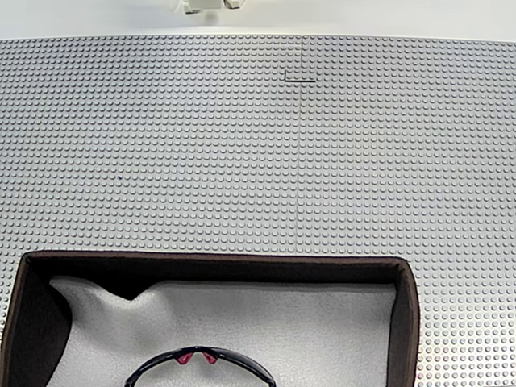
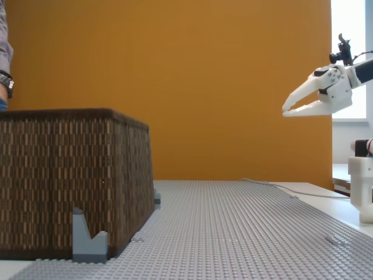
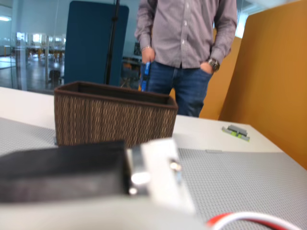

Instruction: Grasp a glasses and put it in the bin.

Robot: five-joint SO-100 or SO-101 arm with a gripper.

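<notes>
**Glasses lie in the bin; arm held high and empty**

In a fixed view looking down, black wraparound glasses (image 1: 200, 364) with dark lenses and pink-red nose pads lie on the white-grey padded lining (image 1: 266, 322) inside the bin (image 1: 407, 314). They sit near the bottom edge of that view, left of the bin's middle, with the frame's curve arching toward the far wall.

The bin is a rectangular box with dark brown woven fabric walls. It stands on a grey studded baseplate (image 1: 258, 153) that covers the desk.

In a fixed view from the side, the white end effector (image 2: 285, 109) hangs in the air at the right, well above the desk and well apart from the bin (image 2: 70, 181) on the left. Its two fingers are closed at the tips and grip nothing.

In the wrist view, a person (image 3: 187, 43) in a checked shirt and jeans stands beyond the bin (image 3: 112, 120).
</notes>
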